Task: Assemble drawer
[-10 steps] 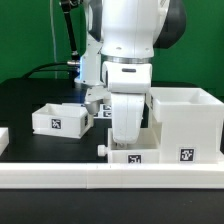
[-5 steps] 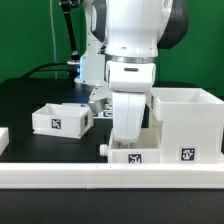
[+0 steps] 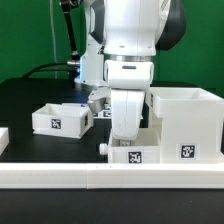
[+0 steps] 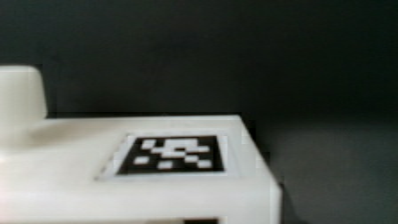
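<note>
Found the large casing [image 3: 185, 120] standing on the exterior view's right with no tray visibly in it, one tray [image 3: 62, 118] well apart on the left, and a second tray [image 3: 130, 154] just beside the casing, under the arm [image 3: 130, 40] and against the front rail [image 3: 60, 176]. Judged the assembly barely begun, with both trays outside the casing and yet to be slid in. Could not tell the claw [image 3: 127, 135] spread or pinching, hidden low over the second tray near its tag [image 4: 173, 155].

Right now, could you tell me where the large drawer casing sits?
The large casing stands at the exterior view's right, just behind the white border rail and close beside the arm.
</note>
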You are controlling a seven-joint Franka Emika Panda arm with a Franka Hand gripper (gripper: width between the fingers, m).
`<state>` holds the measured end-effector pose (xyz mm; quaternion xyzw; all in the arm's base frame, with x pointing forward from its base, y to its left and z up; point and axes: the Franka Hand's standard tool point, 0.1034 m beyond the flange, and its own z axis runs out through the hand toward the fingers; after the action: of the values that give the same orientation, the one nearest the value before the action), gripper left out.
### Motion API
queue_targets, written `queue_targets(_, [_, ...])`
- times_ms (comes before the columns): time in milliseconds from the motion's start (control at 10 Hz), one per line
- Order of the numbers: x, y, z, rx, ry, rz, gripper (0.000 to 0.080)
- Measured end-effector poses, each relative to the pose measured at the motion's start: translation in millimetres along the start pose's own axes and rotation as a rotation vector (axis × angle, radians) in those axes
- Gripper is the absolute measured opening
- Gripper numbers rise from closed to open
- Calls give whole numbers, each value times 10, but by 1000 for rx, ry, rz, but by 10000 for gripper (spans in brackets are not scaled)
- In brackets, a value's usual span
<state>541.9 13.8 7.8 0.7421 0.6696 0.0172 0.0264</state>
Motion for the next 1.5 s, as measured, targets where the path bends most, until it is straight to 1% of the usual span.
queue_targets(200, [4,11,-2,-2,-16,-33,42])
queue_targets(400, [-22,29,-2,9,-45,-51,42])
queue_targets(700, [-31,30,-1,9,-45,-48,42])
queue_targets(1000, [-31,51,-4,-3,-62,-98,42])
queue_targets(1200, [-61,62,-9,9,-88,-124,42])
queue_targets(1500, [-68,62,-7,9,-87,-123,42])
